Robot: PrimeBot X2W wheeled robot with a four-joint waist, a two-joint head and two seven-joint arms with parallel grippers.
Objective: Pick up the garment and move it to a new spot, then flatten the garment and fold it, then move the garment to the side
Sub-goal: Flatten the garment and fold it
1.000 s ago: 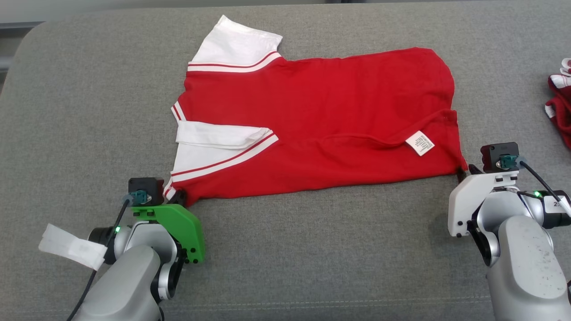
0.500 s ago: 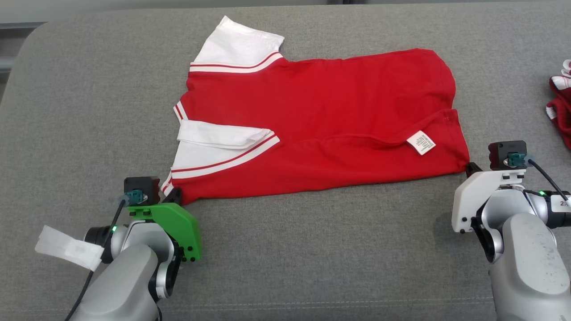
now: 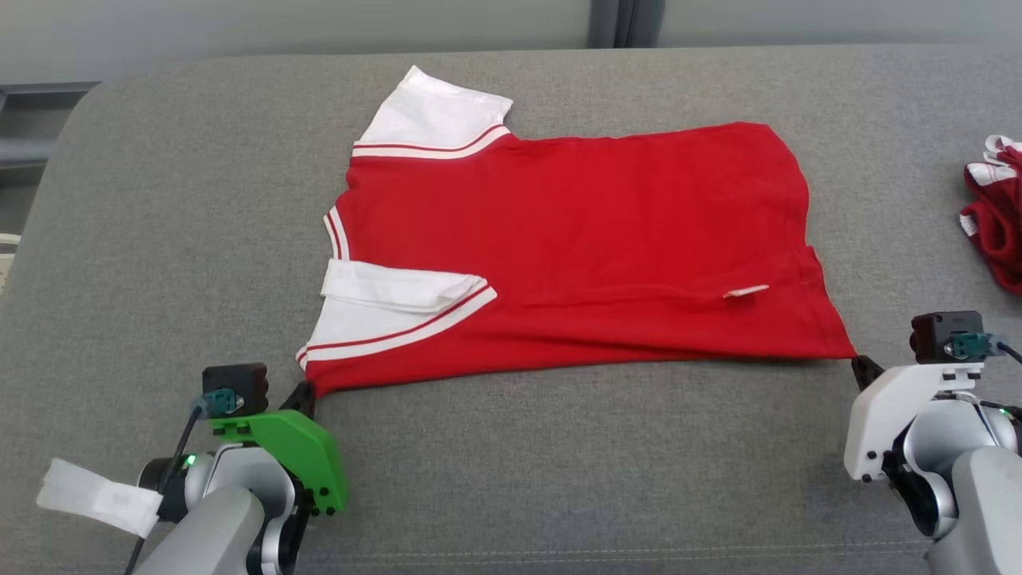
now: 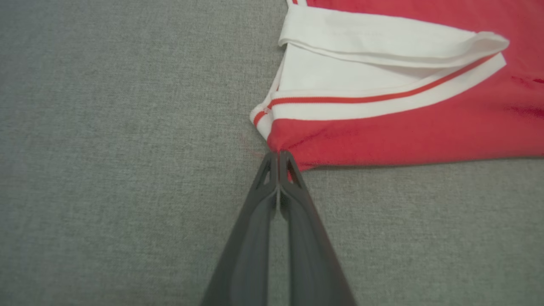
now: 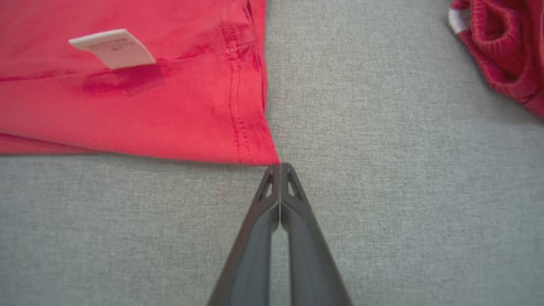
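Note:
The garment [image 3: 575,239] is a red shirt with white, red-striped sleeves, lying folded lengthwise on the grey cushion [image 3: 160,239], sleeves to the left, hem to the right. My left gripper [image 3: 307,391] is shut on its near left corner by the shoulder; in the left wrist view the gripper [image 4: 278,155] pinches red cloth [image 4: 382,136] just below the white sleeve [image 4: 361,76]. My right gripper [image 3: 858,363] is shut on the near right hem corner; the right wrist view has the gripper [image 5: 279,166] at the corner of the stitched hem [image 5: 238,106]. A white label [image 5: 112,46] lies on the cloth.
Another red and white cloth item [image 3: 994,216] lies bunched at the cushion's right edge, seen also at the top right of the right wrist view [image 5: 501,51]. Bare grey cushion stretches in front of the shirt and to its left. The cushion's rounded left end [image 3: 56,160] drops off.
Both grippers have drawn back toward me with the shirt's near edge, pulling it taut and straighter. The right gripper closed on the hem corner. The head camera has shifted, showing more of the back.

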